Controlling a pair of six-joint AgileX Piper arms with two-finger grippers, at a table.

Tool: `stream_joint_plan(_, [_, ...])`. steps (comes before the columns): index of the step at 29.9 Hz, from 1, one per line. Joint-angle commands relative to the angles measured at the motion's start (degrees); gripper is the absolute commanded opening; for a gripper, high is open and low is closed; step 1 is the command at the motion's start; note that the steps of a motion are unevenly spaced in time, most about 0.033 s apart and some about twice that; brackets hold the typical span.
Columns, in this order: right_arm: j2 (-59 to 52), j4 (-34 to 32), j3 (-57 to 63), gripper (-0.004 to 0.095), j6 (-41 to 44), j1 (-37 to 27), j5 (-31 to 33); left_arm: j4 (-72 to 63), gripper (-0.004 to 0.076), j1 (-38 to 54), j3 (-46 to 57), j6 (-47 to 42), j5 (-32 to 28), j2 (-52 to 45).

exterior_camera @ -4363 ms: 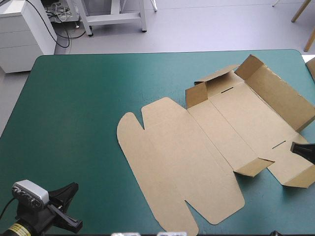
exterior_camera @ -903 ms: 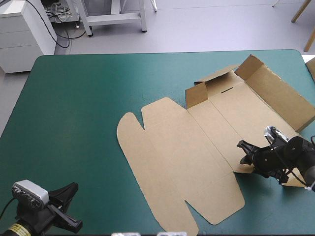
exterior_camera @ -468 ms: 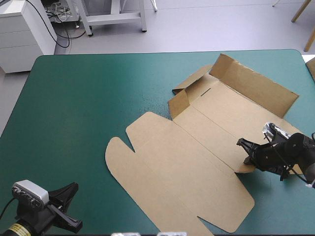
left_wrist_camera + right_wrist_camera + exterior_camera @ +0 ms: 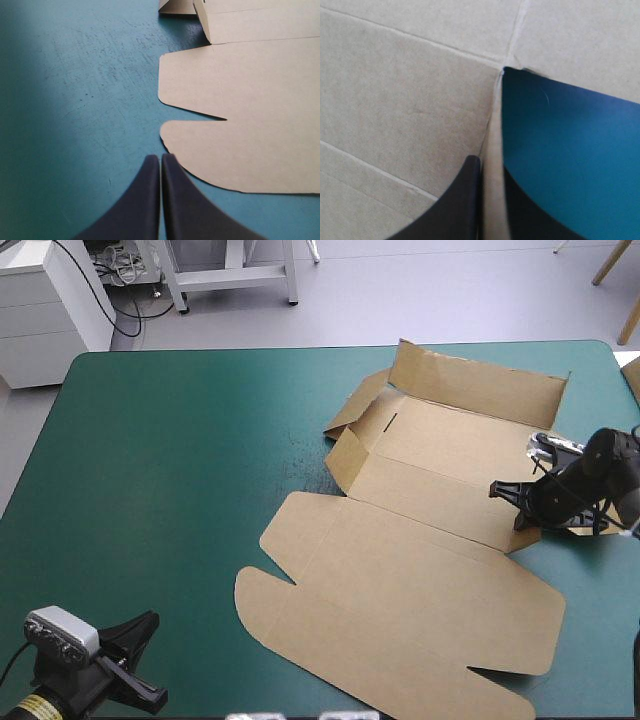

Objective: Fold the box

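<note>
Box [image 4: 420, 540] is sprawled over the right half of the table [image 4: 160, 460]. Its lid [image 4: 400, 590] lies flat toward the near edge and the long back wall [image 4: 480, 385] stands up by the far edge. Right gripper [image 4: 508, 504] has its fingers pinched on the small flap [image 4: 493, 145] at the box's right end. Left gripper [image 4: 161, 159] is closed on nothing at the near left corner, tips just short of the lid's rounded tab [image 4: 200, 150].

right tool [image 4: 489, 167] partly behind box [image 4: 405, 100] flap

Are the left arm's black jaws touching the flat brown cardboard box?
No, the left arm's jaws sit shut with bare teal-green cover between them and the brown cardboard box.
</note>
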Motion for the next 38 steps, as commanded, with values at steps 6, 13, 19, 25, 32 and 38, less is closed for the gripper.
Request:
stream_joint_plan(6, [11.58, -1.40, -18.08, -0.0014, -11.90, 1.64, 4.97, -0.94, -0.0008, 0.09, -1.42, 0.06, -4.27, 0.83])
stream_joint_plan(13, [21.56, -5.63, -30.48, -0.0020, -16.72, 9.55, 4.97, -0.94, -0.0008, 0.09, -1.42, -0.32, -4.27, 0.83])
stream_joint_plan(19, [29.67, -7.91, -41.38, -0.0021, -23.57, 17.19, 4.97, -0.94, -0.0008, 0.09, -1.42, -0.32, -4.27, 0.83])
stream_joint_plan(25, [33.54, -9.03, -50.72, -0.0022, -33.53, 24.14, 4.97, -0.94, -0.0008, 0.09, -1.42, -0.32, -4.27, 0.83])
stream_joint_plan(32, [33.93, -9.17, -54.93, -0.0022, -44.53, 31.37, 4.97, -0.94, -0.0008, 0.09, -1.42, -0.32, -4.27, 0.83])
stream_joint_plan(38, [33.93, -9.25, -55.08, -0.0022, -52.84, 36.97, 4.97, -0.94, -0.0008, 0.09, -1.42, -0.32, -4.27, 0.83])
